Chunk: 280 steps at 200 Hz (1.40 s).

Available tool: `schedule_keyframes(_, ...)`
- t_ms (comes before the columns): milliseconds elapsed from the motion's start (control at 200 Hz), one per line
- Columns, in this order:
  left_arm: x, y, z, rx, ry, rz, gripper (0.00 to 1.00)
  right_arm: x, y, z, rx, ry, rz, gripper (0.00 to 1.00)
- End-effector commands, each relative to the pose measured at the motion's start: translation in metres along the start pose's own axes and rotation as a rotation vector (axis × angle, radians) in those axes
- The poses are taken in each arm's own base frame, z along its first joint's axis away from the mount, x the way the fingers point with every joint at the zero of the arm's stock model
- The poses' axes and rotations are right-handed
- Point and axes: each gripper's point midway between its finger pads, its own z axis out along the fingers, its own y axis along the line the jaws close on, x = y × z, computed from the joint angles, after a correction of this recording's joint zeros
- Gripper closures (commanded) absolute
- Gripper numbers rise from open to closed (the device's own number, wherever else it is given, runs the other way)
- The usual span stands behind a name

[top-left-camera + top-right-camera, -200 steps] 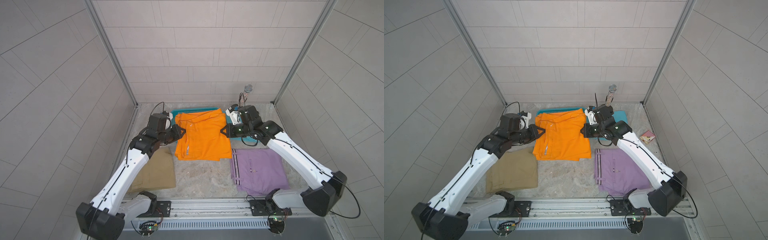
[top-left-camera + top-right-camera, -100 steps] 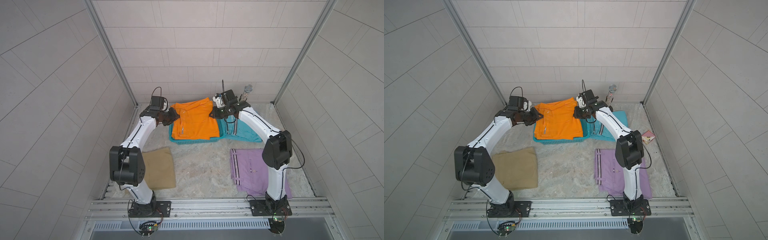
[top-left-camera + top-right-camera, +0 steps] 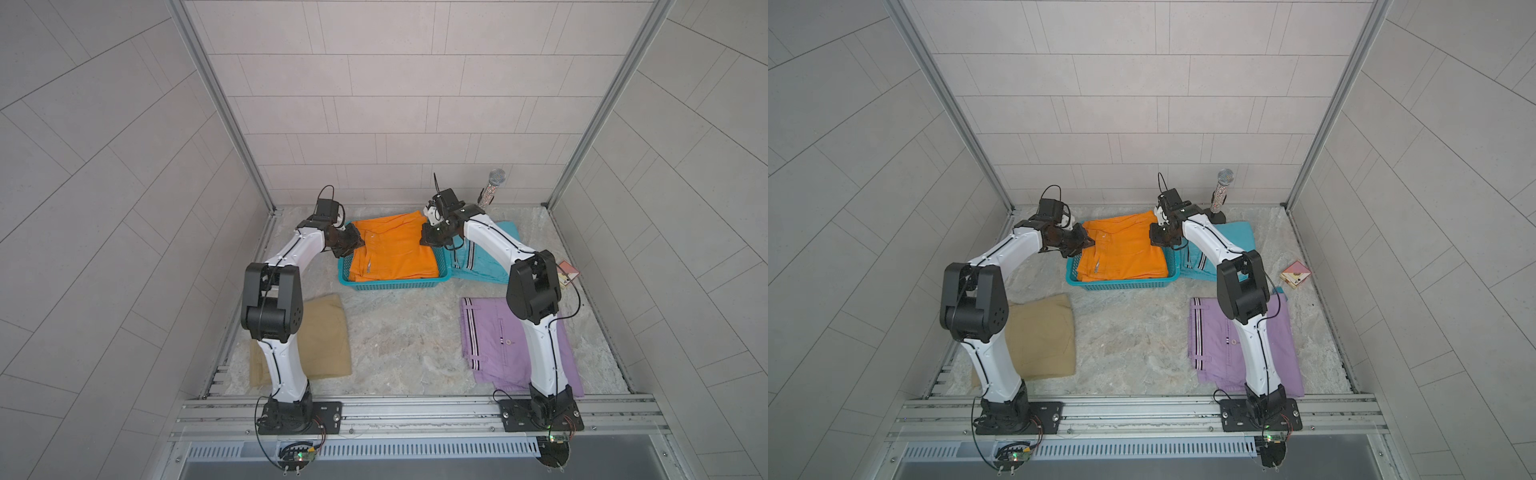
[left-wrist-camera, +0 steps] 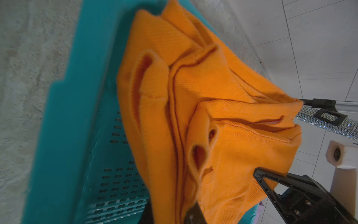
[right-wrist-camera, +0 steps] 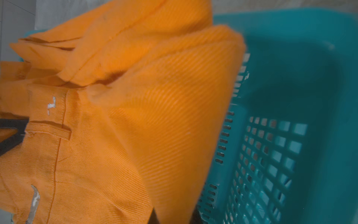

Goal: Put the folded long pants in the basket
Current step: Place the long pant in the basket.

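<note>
**Both grippers clamped on orange pants in the basket**

The orange pants [image 3: 395, 249] sat in the teal basket [image 3: 395, 286], which stood by the middle of the tabletop's [image 3: 399, 340] far edge. Their far end covered the basket's far rim. The left gripper [image 3: 355, 243] was closed on the pants' left edge and the right gripper [image 3: 430, 240] on their right edge. Both wrist views showed fabric pinched between the fingers. The light blue pants [image 3: 484, 259] lay just beside the basket's right wall, partly under the right arm. The tan pants [image 3: 328, 332] lay near the front left corner. The lilac pants [image 3: 494, 338] lay near the front right corner. Both were well apart from the basket. A glittery microphone [image 3: 493, 187] stood upright at the far edge.
</note>
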Motion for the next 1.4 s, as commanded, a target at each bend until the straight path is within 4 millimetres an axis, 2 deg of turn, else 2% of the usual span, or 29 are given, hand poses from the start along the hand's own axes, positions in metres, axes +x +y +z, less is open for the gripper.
schedule_keyframes(0,-0.001,0.012,0.006,-0.049,0.017,-0.008,1.0,0.012,-0.021,0.005,0.092,0.052,-0.002,1.0)
schedule_keyframes(120,0.002,0.028,0.018,-0.11,0.044,-0.017,0.98,0.019,-0.029,0.008,0.125,0.09,-0.008,1.0)
schedule_keyframes(145,0.003,0.03,0.02,-0.121,0.05,-0.018,0.9,0.02,-0.028,0.009,0.128,0.095,-0.012,1.0)
schedule_keyframes(180,0.004,0.032,0.021,-0.135,0.058,-0.014,0.73,0.02,-0.03,0.009,0.133,0.096,-0.016,1.0)
schedule_keyframes(210,0.004,0.032,0.021,-0.141,0.063,-0.01,0.66,0.02,-0.029,0.008,0.133,0.095,-0.02,1.0)
schedule_keyframes(245,0.004,0.03,0.021,-0.137,0.069,-0.006,0.62,0.019,-0.028,0.006,0.134,0.095,-0.026,0.92)
schedule_keyframes(295,0.005,0.024,0.017,-0.126,0.071,-0.001,0.52,0.014,-0.025,-0.001,0.133,0.081,-0.039,0.79)
schedule_keyframes(375,0.0,0.006,0.0,-0.116,0.038,0.033,0.45,0.004,-0.018,-0.019,0.134,0.043,-0.058,0.64)
schedule_keyframes(445,-0.005,-0.014,-0.024,-0.122,-0.011,0.079,0.44,-0.008,-0.008,-0.041,0.131,-0.003,-0.075,0.57)
schedule_keyframes(545,-0.009,-0.041,-0.054,-0.13,-0.067,0.137,0.44,-0.023,0.01,-0.07,0.133,-0.075,-0.113,0.56)
schedule_keyframes(645,-0.006,-0.058,-0.065,-0.133,-0.086,0.183,0.51,-0.031,0.028,-0.077,0.117,-0.129,-0.148,0.56)
schedule_keyframes(710,-0.001,-0.062,-0.057,-0.136,-0.077,0.198,0.58,-0.032,0.033,-0.07,0.123,-0.134,-0.155,0.57)
schedule_keyframes(795,0.005,-0.061,-0.037,-0.129,-0.032,0.202,0.59,-0.031,0.031,-0.048,0.137,-0.112,-0.146,0.57)
schedule_keyframes(976,0.01,-0.029,0.013,-0.196,0.06,0.171,0.59,-0.02,0.012,0.009,0.163,-0.034,-0.108,0.6)
schedule_keyframes(1136,0.014,-0.009,0.042,-0.24,0.125,0.163,0.58,-0.01,-0.003,0.039,0.195,0.008,-0.1,0.6)
schedule_keyframes(1211,0.014,-0.009,0.047,-0.24,0.141,0.162,0.57,-0.012,-0.007,0.041,0.206,0.012,-0.103,0.6)
schedule_keyframes(1271,0.013,-0.014,0.043,-0.23,0.143,0.162,0.56,-0.016,-0.006,0.036,0.203,0.009,-0.107,0.6)
schedule_keyframes(1321,0.012,-0.021,0.034,-0.219,0.135,0.169,0.53,-0.022,0.0,0.026,0.189,-0.004,-0.108,0.6)
schedule_keyframes(1396,0.01,-0.034,0.009,-0.219,0.111,0.171,0.45,-0.031,0.018,0.0,0.141,-0.039,-0.114,0.59)
